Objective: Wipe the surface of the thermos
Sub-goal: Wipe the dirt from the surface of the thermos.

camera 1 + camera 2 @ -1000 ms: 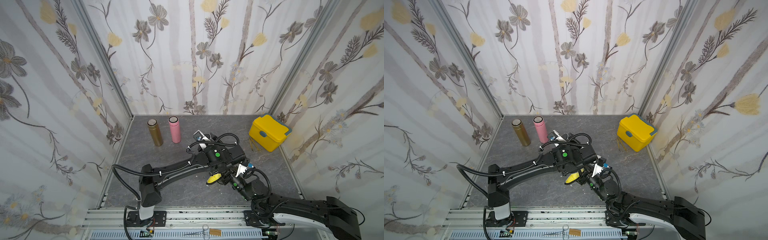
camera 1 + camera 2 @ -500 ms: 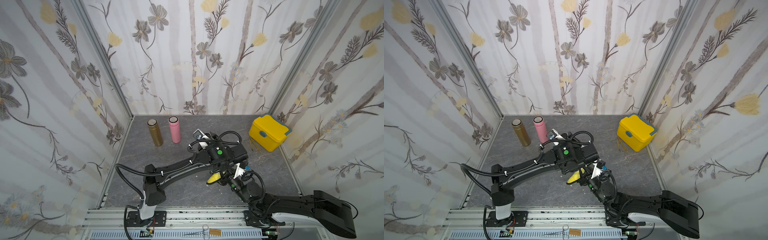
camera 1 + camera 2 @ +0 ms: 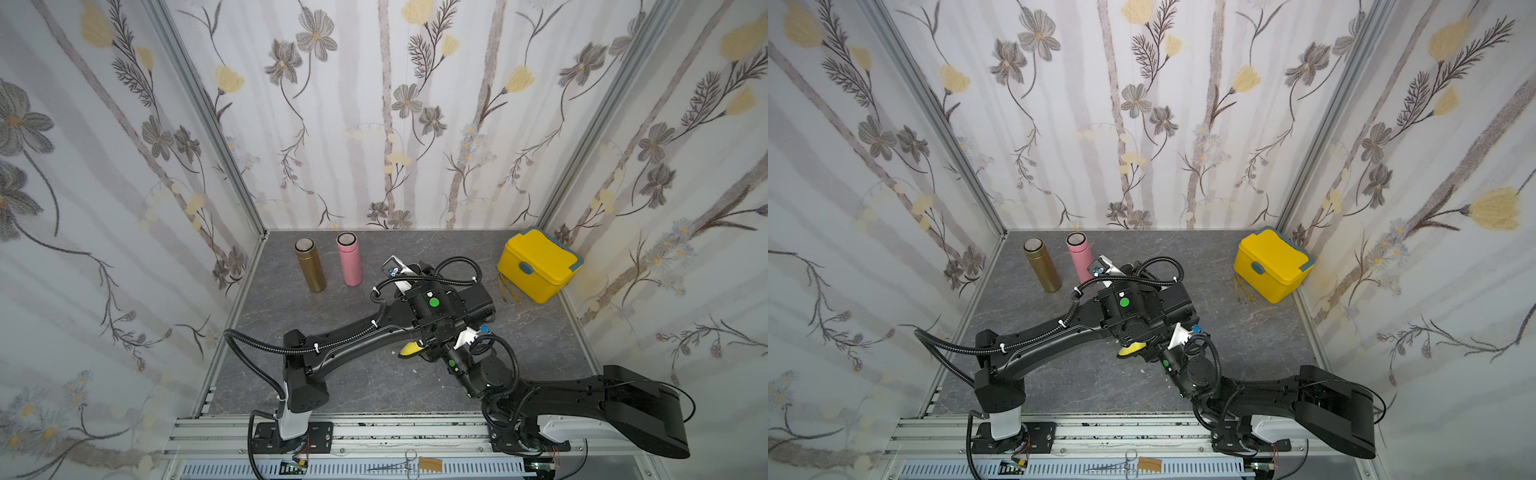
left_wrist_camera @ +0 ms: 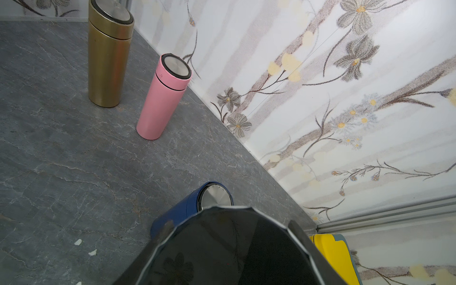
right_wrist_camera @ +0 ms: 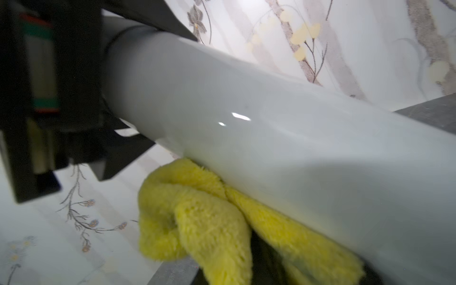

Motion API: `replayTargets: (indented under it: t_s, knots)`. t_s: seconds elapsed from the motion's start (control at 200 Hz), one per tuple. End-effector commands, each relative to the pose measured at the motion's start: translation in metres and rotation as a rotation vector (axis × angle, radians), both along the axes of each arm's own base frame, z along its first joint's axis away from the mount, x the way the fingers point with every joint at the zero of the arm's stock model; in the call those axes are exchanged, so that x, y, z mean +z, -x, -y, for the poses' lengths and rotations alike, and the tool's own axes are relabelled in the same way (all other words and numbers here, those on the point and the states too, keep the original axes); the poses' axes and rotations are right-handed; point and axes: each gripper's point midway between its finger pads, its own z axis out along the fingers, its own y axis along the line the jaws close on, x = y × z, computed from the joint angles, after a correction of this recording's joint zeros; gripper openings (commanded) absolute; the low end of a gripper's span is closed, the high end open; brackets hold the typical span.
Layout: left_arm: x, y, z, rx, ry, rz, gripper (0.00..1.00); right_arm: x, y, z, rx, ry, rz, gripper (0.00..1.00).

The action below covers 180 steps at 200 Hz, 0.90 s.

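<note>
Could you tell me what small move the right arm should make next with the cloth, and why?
Probably slide the yellow cloth a little further along the white thermos. The right wrist view shows the cloth bunched against the underside of the thermos, which the left end effector grips at one end, so most of the glossy body looks unwiped.

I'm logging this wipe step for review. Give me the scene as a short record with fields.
left gripper: shut on white thermos, held off the table
right gripper: shut on yellow cloth
contact: cloth pressed against the thermos body
gold thermos: upright, back of the table
pink thermos: upright, beside the gold one, apart
blue thermos: partly hidden, seen only by the left wrist
yellow box: lid closed, far corner
</note>
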Motion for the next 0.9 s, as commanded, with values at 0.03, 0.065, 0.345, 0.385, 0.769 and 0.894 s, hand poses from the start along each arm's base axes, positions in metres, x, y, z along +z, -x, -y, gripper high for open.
replayTargets:
  t_s: [0.03,0.065,0.345,0.385,0.769,0.894]
  knots:
    - [0.008,0.002,-0.010,0.007,-0.024,0.018,0.00,-0.012,-0.006,0.044,-0.160,-0.050,-0.032,0.00]
    - [0.007,0.002,-0.010,0.007,-0.024,0.018,0.00,-0.012,-0.005,0.047,-0.163,-0.047,-0.031,0.00]
    - [0.004,0.003,-0.007,0.003,-0.018,0.008,0.00,0.054,-0.003,0.005,-0.083,-0.078,0.069,0.00]
    - [0.004,0.002,-0.008,0.006,-0.016,0.008,0.00,0.061,-0.004,-0.004,-0.067,-0.085,0.077,0.00]
    - [0.004,0.003,-0.009,0.008,-0.020,0.011,0.00,-0.004,-0.008,0.038,-0.203,0.014,0.024,0.00]
    - [0.004,0.003,-0.008,0.005,-0.019,0.010,0.00,-0.006,-0.007,0.044,-0.213,0.048,0.008,0.00]
